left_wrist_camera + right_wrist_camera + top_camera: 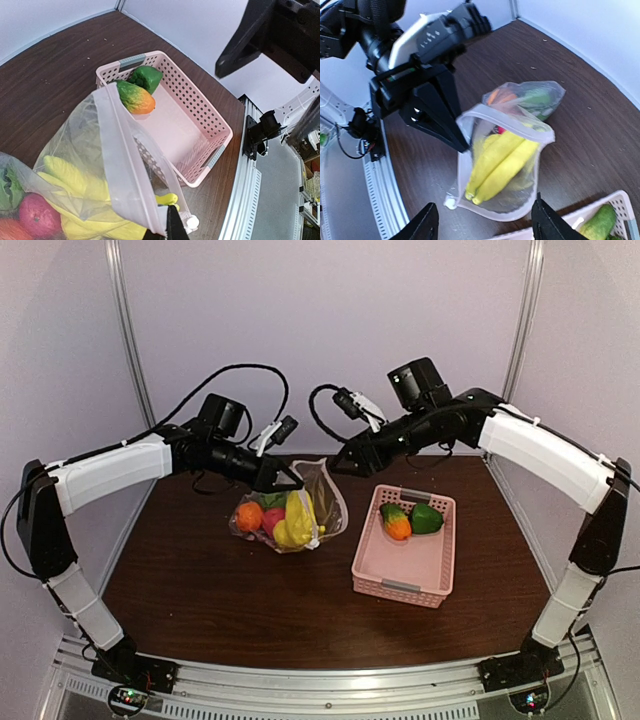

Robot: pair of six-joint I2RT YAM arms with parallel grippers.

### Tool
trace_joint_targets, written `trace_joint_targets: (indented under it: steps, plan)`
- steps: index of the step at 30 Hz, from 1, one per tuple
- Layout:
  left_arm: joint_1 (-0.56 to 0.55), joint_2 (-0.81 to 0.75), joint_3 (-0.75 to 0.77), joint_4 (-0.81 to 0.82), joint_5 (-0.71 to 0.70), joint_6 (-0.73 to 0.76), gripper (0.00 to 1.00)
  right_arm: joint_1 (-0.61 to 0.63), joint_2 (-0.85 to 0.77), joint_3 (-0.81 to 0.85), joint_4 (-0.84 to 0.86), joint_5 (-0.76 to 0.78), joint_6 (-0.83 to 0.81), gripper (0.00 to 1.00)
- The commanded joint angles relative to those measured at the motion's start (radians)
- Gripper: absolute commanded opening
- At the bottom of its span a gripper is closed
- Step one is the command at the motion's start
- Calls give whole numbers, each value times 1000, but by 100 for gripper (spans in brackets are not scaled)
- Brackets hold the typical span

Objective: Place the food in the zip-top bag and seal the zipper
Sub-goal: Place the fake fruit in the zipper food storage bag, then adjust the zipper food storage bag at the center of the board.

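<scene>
The zip-top bag lies at mid-table with its mouth held up and open. Inside it are a yellow banana, an orange and a red apple. My left gripper is shut on the bag's mouth edge. The zipper's white slider hangs beside my dark finger. My right gripper is open and empty just above the bag, with the banana showing through the mouth. A green pepper and an orange-green piece lie in the basket.
The pink slatted basket stands right of the bag, also in the left wrist view. My left arm's gripper crowds the bag's left side in the right wrist view. The table's rail runs along the near edge.
</scene>
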Motion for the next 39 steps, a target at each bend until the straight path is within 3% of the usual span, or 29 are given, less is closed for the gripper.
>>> trace_joint_targets:
  steps: [1,4,11,12,15,17,26,32,36,39]
  plan:
    - [8,-46,11,43,-9,-10,0,-3,-34,-157,14,318,-120,61]
    - [8,-56,10,43,-14,-9,0,-1,-14,-222,45,278,-111,59]
    - [8,-73,8,43,-39,-4,0,1,108,-124,34,231,-62,49]
    - [8,-76,8,42,-45,-3,0,2,123,-109,30,228,-62,45]
    - [8,-84,7,36,-60,1,0,-1,157,-57,0,221,-68,13]
    - [10,-93,8,36,-72,2,0,-2,167,0,-28,208,-88,0]
    - [44,-140,-11,66,-96,-16,0,-9,179,155,-56,44,-124,0]
    - [145,-177,4,79,-21,-52,0,-15,198,207,-77,35,-122,0]
    - [207,-262,-81,213,-26,-107,0,-15,213,265,-62,30,-139,0]
    - [206,-190,-57,191,76,-139,0,-23,248,336,-96,-68,-151,0]
